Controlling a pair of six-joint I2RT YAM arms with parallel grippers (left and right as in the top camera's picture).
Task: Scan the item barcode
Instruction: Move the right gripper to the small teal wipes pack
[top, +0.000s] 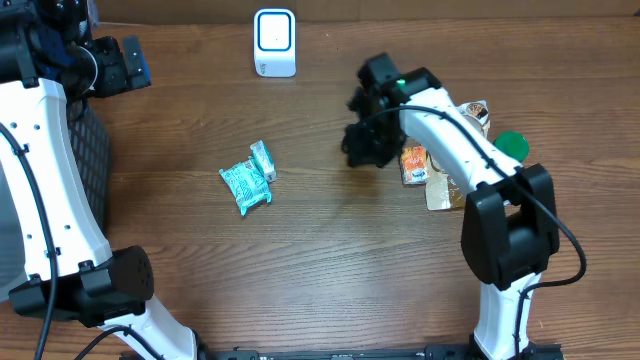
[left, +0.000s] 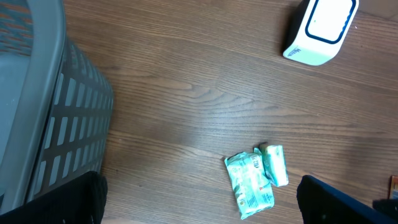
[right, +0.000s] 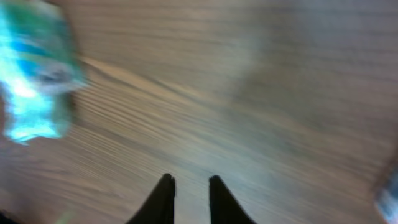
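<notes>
The right gripper (top: 358, 150) hangs above bare wood with its two dark fingers (right: 163, 200) standing close side by side. A narrow gap shows between them and nothing is in it. Its wrist view is smeared with blur. Up and to the left of the fingertips in that view lies a teal shape, the packets (right: 34, 74). From overhead the packets (top: 247, 180) lie to the gripper's left, well apart from it and flat on the surface (top: 330, 260). There are two of them, a larger teal one and a smaller one touching its upper right corner. Beyond the gripper, toward the far edge of the surface, stands the scanner (top: 274, 42), a white box with a blue-rimmed face. Behind the gripper, under its arm, sits a cluster of goods: an orange packet (top: 414, 163), a tan pouch (top: 440, 192) and a green lid (top: 512, 145).

The left gripper (top: 118, 64) is held high near the far left corner with its fingers spread wide and holding nothing. In its wrist view the packets (left: 252, 185) lie between the fingertips and a little ahead, and the scanner (left: 320, 28) is farther ahead to the right. A grey slatted basket (left: 43, 93) stands to its left.

The surface is dark brown wood grain. Of the room, only a pale strip along the far edge shows.
</notes>
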